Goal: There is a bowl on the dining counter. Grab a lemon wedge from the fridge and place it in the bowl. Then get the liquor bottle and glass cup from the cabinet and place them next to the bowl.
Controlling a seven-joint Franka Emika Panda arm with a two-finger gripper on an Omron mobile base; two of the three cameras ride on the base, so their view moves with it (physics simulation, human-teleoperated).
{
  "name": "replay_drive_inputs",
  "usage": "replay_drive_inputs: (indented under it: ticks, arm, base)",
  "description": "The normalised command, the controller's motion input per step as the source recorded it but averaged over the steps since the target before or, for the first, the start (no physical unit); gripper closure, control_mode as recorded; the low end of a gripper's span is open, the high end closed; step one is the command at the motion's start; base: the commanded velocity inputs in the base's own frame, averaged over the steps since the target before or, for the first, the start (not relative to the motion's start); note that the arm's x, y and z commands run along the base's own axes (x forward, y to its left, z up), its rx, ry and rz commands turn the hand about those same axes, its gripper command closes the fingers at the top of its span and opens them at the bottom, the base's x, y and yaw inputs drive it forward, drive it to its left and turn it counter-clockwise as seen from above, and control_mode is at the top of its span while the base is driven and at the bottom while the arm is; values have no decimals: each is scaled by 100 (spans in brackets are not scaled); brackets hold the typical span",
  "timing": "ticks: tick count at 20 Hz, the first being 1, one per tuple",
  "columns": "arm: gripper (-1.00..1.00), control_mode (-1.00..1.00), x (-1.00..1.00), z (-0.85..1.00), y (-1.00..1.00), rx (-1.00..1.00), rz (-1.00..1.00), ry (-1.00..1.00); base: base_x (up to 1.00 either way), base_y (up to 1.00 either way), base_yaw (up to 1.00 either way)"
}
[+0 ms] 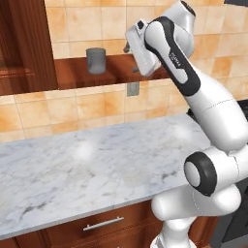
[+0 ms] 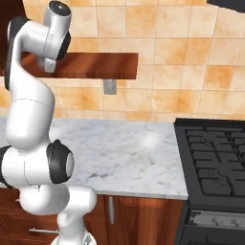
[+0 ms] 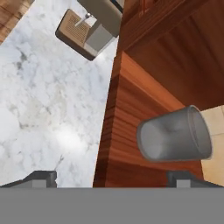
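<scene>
The glass cup (image 1: pixel 96 60), grey and translucent, stands on the open wooden shelf (image 1: pixel 72 72) to the right of the wall cabinet. My gripper (image 1: pixel 131 59) is raised to shelf height, a short way to the cup's right, and points toward it. In the hand view, which is rolled, the glass cup (image 3: pixel 175 133) lies ahead, nearer the right fingertip (image 3: pixel 188 178) than the left. The gripper (image 3: pixel 114 178) is open with nothing between its fingers and is apart from the cup. The bowl, lemon wedge and liquor bottle are out of view.
A marble counter (image 1: pixel 87 169) runs below the shelf, with drawers under it. A dark cabinet door (image 1: pixel 24 43) hangs at the left. A black stove (image 2: pixel 215 158) borders the counter's right end. A wall outlet (image 1: pixel 132 88) sits under the shelf. A beige appliance (image 3: pixel 94 24) stands on the counter.
</scene>
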Motion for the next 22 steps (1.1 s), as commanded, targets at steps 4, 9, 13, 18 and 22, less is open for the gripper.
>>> replay_drive_inputs:
  ticks: [4,9,13,18,22]
  arm:
    - [-100,-100,15,2,57,-13,5,3]
    - [-100,-100,0,14,26,-13,7,-11]
    - [-100,-100,1,11,22,-12,5,-18]
    - [-100,-100,16,0,21,-7,3,-4]
    - [-100,-100,27,0,17,-4,3,0]
  base:
    - [0,0,0]
    - [0,0,0]
    - [0,0,0]
    - [0,0,0]
    - [0,0,0]
